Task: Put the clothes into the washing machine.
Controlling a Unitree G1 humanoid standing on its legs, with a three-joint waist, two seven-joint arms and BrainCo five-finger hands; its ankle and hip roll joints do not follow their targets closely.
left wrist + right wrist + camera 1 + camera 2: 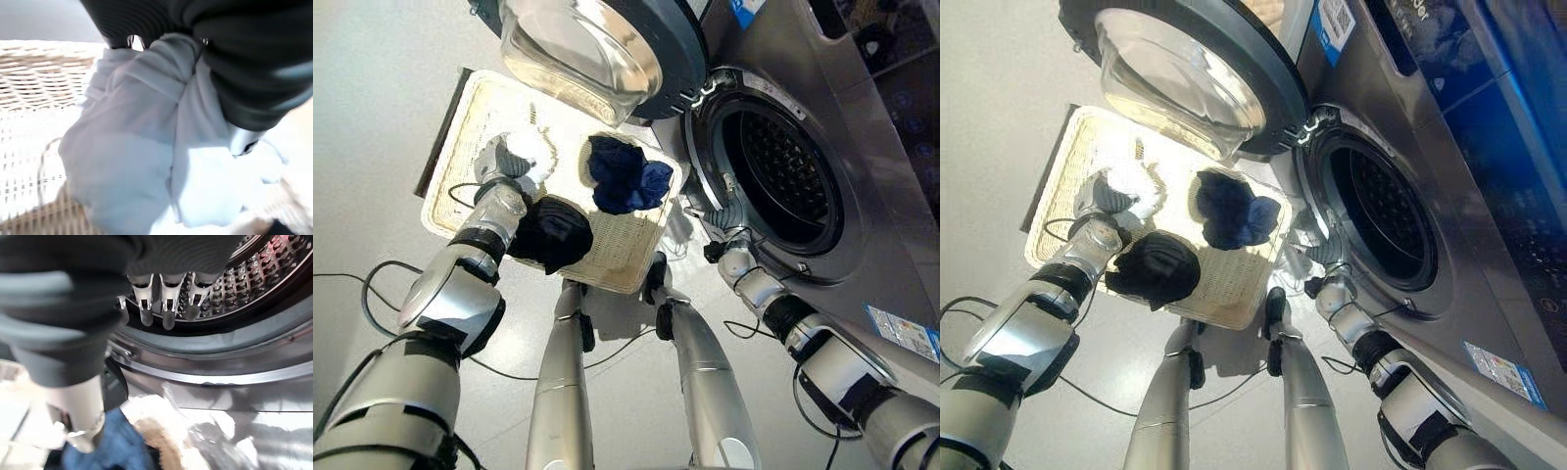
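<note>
three garments (625, 175) lie in basket (460, 147)

Soft white cloth (146, 161) bunched under the left hand (501, 162) on a rough woven wicker basket (626, 257); beside the right hand (729, 250), a perforated glossy metal drum (254, 289).

Washer door (607, 39) cropped at top
</note>
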